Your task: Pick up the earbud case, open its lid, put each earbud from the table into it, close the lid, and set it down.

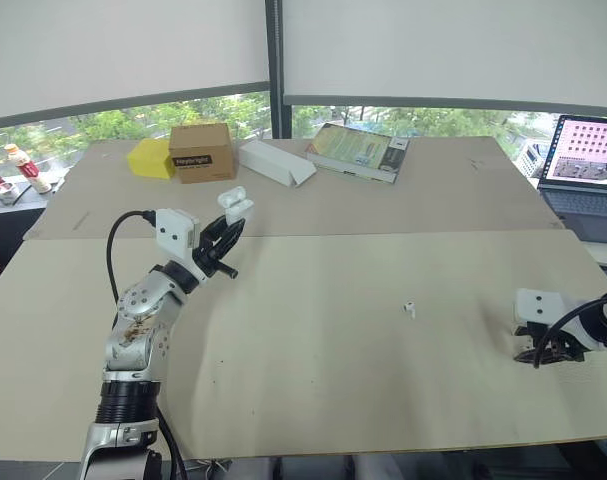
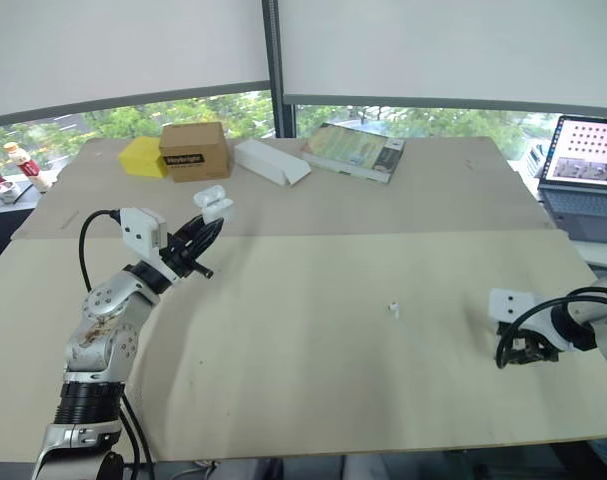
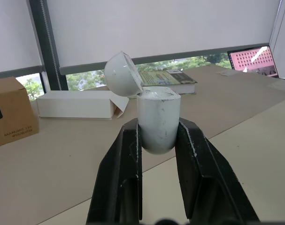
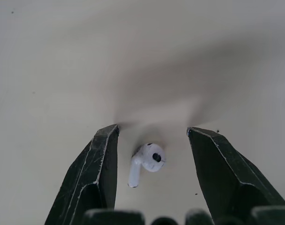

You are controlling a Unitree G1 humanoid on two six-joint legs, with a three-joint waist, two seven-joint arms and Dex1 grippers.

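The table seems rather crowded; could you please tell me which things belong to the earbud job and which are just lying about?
Job: earbud case, lid open, gripped by the left claw; first earbud on the table inside the open right claw; second earbud mid-table.
Lying about: yellow block, brown box, white carton, book, laptop.

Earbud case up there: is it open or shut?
Open: the lid is tipped back off the earbud case, which the left pincer grips.
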